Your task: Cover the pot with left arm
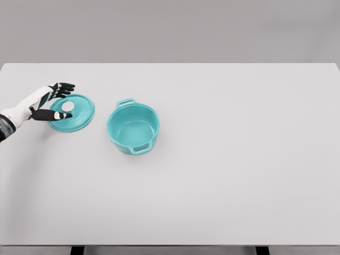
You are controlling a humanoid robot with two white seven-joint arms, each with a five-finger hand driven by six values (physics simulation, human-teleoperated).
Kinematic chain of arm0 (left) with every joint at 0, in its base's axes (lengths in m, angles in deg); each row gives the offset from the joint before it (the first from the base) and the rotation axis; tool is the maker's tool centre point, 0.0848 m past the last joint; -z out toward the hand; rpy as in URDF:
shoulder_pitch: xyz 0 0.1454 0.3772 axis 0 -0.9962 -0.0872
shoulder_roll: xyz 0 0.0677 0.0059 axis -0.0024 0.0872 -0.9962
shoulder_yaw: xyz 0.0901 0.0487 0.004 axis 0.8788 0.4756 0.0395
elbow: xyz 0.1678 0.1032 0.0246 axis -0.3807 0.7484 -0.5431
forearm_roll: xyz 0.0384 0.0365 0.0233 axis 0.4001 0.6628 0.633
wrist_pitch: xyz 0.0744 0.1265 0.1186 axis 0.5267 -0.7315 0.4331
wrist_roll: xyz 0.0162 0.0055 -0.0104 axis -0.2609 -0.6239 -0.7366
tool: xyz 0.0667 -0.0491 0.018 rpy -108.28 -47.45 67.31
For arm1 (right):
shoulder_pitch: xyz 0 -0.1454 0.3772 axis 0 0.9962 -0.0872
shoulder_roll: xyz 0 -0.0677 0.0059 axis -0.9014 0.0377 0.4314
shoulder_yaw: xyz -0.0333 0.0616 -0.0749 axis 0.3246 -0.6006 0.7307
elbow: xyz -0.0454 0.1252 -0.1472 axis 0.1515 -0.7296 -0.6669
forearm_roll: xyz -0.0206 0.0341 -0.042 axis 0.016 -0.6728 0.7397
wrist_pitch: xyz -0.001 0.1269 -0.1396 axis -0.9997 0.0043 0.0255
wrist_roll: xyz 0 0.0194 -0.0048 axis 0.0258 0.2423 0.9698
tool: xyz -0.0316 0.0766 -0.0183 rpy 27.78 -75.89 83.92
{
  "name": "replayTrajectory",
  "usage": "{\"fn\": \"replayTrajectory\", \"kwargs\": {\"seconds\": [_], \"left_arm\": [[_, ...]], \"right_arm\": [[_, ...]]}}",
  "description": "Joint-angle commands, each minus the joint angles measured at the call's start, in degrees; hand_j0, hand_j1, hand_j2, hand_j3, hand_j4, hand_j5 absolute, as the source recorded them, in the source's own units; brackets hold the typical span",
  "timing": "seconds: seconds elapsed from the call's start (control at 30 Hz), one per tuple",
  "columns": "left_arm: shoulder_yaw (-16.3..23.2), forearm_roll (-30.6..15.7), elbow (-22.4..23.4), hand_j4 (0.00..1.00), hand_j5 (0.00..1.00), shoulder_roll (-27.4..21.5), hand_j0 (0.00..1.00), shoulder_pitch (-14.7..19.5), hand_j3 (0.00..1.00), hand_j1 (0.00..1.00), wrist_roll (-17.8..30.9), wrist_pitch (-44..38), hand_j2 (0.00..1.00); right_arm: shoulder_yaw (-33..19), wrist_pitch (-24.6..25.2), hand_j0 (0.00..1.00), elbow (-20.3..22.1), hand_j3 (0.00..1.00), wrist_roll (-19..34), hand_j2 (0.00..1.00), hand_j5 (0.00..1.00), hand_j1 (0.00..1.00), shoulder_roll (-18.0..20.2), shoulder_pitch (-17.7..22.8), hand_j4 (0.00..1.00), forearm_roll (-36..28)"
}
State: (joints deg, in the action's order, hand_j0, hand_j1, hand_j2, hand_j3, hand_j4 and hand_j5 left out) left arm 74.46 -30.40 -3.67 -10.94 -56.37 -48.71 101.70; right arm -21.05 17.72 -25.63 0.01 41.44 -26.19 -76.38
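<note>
Two teal items: a pot [133, 128] and its lid [72, 112] lay on the white tabletop [239, 159], both in its left half.
Pot: it stood upright and uncovered, a little left of the tabletop's middle, with one loop handle at its far rim and another at its near rim; its inside was bare teal.
Lid: it lay flat to the left of the pot, near it but not touching, with a pale round knob [67, 106] showing on its upper face.
Left hand [53, 102]: it came in from the picture's left edge on a white forearm and was over the lid's left rim.
Hand state: the fingers [64, 87] were spread at the far side of the lid and the thumb [55, 115] reached across its near-left part, so the hand was open around the rim; whether any fingertip touched the lid could not be told, and it had no closed hold on anything.
Right arm: it did not show in the head view.
Background: a plain grey wall stood behind the tabletop's far edge.
</note>
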Motion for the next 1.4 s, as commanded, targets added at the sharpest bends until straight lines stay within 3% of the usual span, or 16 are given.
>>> {"fn": "replayTrajectory", "kwargs": {"seconds": [0.0, 0.13, 0.17, 0.23, 0.27, 0.43, 0.7, 0.77, 0.87, 1.3, 1.37], "left_arm": [[0.72, -0.09, 0.59, 0.84, 0.84, 0.51, 0.84, 0.0, 0.84, 0.84, -0.15, -0.02, 0.84], [0.8, -0.18, 0.59, 0.74, 0.74, 0.42, 0.74, 0.0, 0.74, 0.74, -0.15, 0.07, 0.74], [0.72, -0.44, 0.24, 0.65, 0.65, 0.33, 0.65, 0.0, 0.65, 0.65, 0.2, 0.16, 0.65], [0.72, -0.44, 0.07, 0.37, 0.37, 0.25, 0.37, 0.0, 0.37, 0.37, 0.11, 0.95, 0.37], [0.8, -0.44, 0.15, 0.31, 0.31, 0.25, 0.31, 0.0, 0.31, 0.31, 0.02, 2.26, 0.31], [0.72, -0.35, -1.07, 0.29, 0.29, -0.02, 0.29, -0.09, 0.29, 0.29, 0.2, 5.34, 0.29], [-2.27, -0.18, -20.41, 0.29, 0.29, -4.33, 0.29, -1.23, 0.29, 0.29, 0.29, 7.98, 0.29], [-4.73, -0.18, -23.31, 0.3, 0.3, -4.68, 0.3, -3.69, 0.3, 0.3, 0.38, 7.98, 0.3], [-5.17, -0.09, -26.39, 0.3, 0.3, -4.85, 0.3, -5.54, 0.3, 0.3, 0.29, 7.98, 0.3], [-4.91, 1.93, -29.9, 0.31, 0.31, -1.86, 0.31, -8.96, 0.31, 0.31, 0.11, 7.8, 0.31], [-5.17, 3.95, -29.9, 0.31, 0.31, -0.28, 0.31, -9.49, 0.31, 0.31, 0.11, 7.8, 0.31]], "right_arm": [[-0.01, -0.02, 1.0, -0.08, 1.0, 0.02, 1.0, 1.0, 1.0, 0.0, 0.0, 1.0, 0.04], [-0.01, -0.02, 1.0, 0.01, 1.0, 0.02, 1.0, 1.0, 1.0, 0.0, 0.0, 1.0, 0.04], [-0.01, -0.02, 1.0, 0.01, 1.0, 0.02, 1.0, 1.0, 1.0, 0.0, 0.0, 1.0, 0.04], [-0.01, -0.02, 1.0, 0.01, 1.0, 0.02, 1.0, 1.0, 1.0, 0.0, 0.0, 1.0, 0.04], [-0.01, -0.11, 1.0, -0.08, 1.0, 0.02, 1.0, 1.0, 1.0, 0.0, 0.0, 1.0, 0.04], [-0.01, -0.02, 1.0, 0.01, 1.0, 0.02, 1.0, 1.0, 1.0, 0.0, 0.0, 1.0, 0.04], [-0.01, -0.11, 1.0, 0.01, 1.0, 0.02, 1.0, 1.0, 1.0, 0.0, 0.0, 1.0, 0.04], [-0.01, -0.02, 1.0, -0.08, 1.0, 0.02, 1.0, 1.0, 1.0, 0.0, 0.0, 1.0, 0.04], [-0.01, -0.02, 1.0, 0.01, 1.0, 0.02, 1.0, 1.0, 1.0, 0.0, 0.0, 1.0, 0.04], [-0.01, -0.02, 1.0, 0.01, 1.0, 0.02, 1.0, 1.0, 1.0, 0.0, 0.0, 1.0, 0.04], [-0.01, -0.11, 1.0, 0.01, 1.0, 0.02, 1.0, 1.0, 1.0, 0.0, 0.0, 1.0, 0.04]]}}
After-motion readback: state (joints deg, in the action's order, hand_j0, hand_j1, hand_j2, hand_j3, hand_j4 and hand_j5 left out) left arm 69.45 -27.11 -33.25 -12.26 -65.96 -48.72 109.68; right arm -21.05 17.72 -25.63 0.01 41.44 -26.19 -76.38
